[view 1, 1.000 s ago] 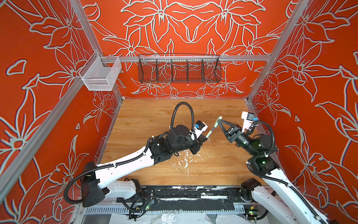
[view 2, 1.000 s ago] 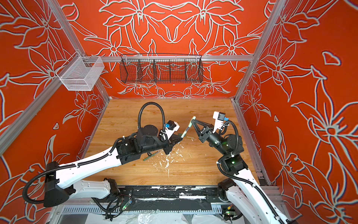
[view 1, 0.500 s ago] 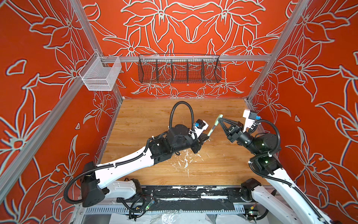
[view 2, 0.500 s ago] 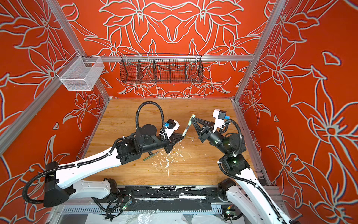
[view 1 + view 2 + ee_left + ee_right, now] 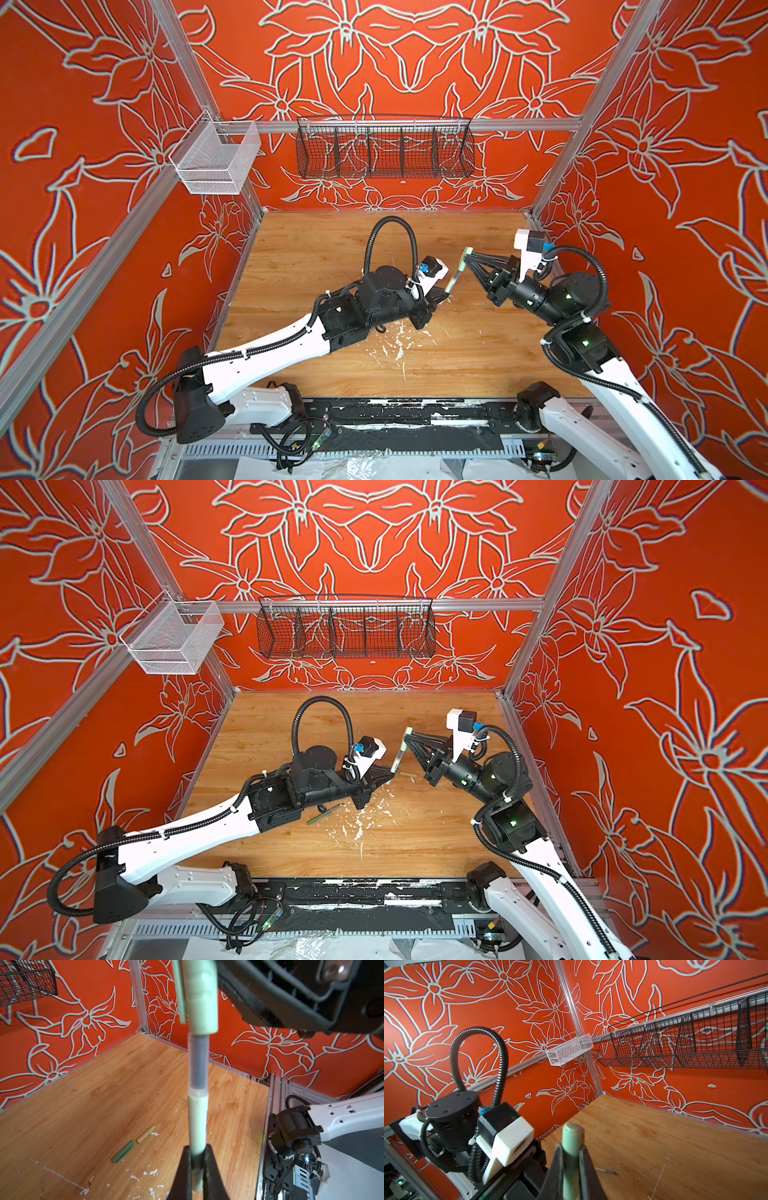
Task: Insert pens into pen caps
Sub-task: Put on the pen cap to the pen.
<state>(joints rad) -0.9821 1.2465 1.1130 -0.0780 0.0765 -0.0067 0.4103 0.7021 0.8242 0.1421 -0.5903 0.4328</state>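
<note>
Closest to me in the left wrist view, my left gripper is clamped on the lower barrel of the pale mint pen, which runs straight away from the jaws. Following the barrel outward, a grey grip section shows bare, and beyond it the pen's tip end is inside the mouth of the mint cap. The cap lies on the same long axis as the pen, with its clip along one side.

The right wrist view shows my right gripper closed on that cap, whose rounded end pokes out past the fingers. In both top views the two grippers meet above the middle of the wooden table, the pen running from the left gripper to the cap at the right one.

I judge the cap only partly seated. The coming push should run straight along the pen's axis, the grippers closing toward each other without sideways drift.

Farther off, flat on the table, lie a dark green cap and a tan cap, nearly end to end but apart. A dark green pen lies just beside the left arm.
</note>
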